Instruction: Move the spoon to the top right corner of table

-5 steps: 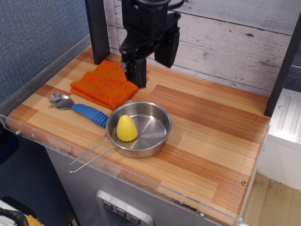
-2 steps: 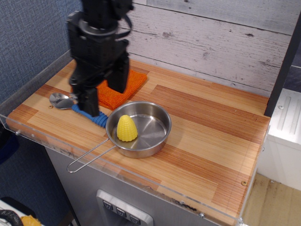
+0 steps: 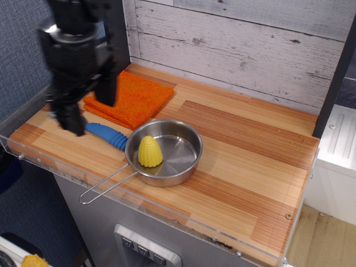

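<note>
Far left, I see a blue textured wall point(image 3: 22, 55) rising behind the clear rim point(image 3: 33, 153) that edges the table point(image 3: 245, 167). The gripper point(image 3: 83, 108) stands over the table's left end, blurred. One finger point(image 3: 71, 119) reaches down at the spoon's bowl end and the other finger point(image 3: 107, 89) hangs above the cloth. The jaws stand apart with nothing between them.

The spoon point(image 3: 107, 136) lies on the planks near the left front edge. I see only its ribbed blue handle; the bowl is hidden behind the lower finger, and I cannot tell whether that finger touches it. The handle's right end lies just beside the pan's rim.

Behind the spoon, an orange folded cloth point(image 3: 133, 100) lies flat, near the dark post point(image 3: 118, 30) at the back left.

The steel pan point(image 3: 167, 153) sits near the front edge, with a yellow corn cob point(image 3: 149, 151) upright in its left part. Its wire handle point(image 3: 103, 186) runs past the front rim.

Right of the pan I see bare planks running to the right rim, including the back right corner point(image 3: 303, 130). A whitewashed plank wall point(image 3: 245, 44) closes the back. A second dark post point(image 3: 336, 72) and a white metal unit point(image 3: 336, 144) stand past the right edge.
</note>
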Tool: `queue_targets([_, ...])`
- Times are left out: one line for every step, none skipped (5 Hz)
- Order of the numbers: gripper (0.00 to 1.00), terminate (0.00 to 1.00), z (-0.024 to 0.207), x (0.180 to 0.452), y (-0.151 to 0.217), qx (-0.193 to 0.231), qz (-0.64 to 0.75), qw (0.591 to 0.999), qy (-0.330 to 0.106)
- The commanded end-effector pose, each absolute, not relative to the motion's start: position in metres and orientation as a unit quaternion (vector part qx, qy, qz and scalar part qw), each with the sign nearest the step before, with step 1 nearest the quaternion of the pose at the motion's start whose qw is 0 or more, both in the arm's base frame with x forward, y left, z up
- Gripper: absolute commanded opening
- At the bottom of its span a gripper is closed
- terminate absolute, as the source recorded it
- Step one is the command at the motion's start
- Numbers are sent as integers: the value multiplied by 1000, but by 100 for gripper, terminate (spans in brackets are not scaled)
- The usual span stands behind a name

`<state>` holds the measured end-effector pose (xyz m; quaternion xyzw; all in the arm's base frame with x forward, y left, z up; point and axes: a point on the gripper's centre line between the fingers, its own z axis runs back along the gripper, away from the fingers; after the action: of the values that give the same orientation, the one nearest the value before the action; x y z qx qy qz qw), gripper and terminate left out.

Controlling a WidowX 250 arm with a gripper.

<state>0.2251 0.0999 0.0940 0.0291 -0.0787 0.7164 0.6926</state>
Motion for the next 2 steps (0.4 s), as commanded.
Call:
queue_targets([100,0,73,236,121,35,714,694,-86])
queue_targets([100,0,60,243,130,43,714,694,-80])
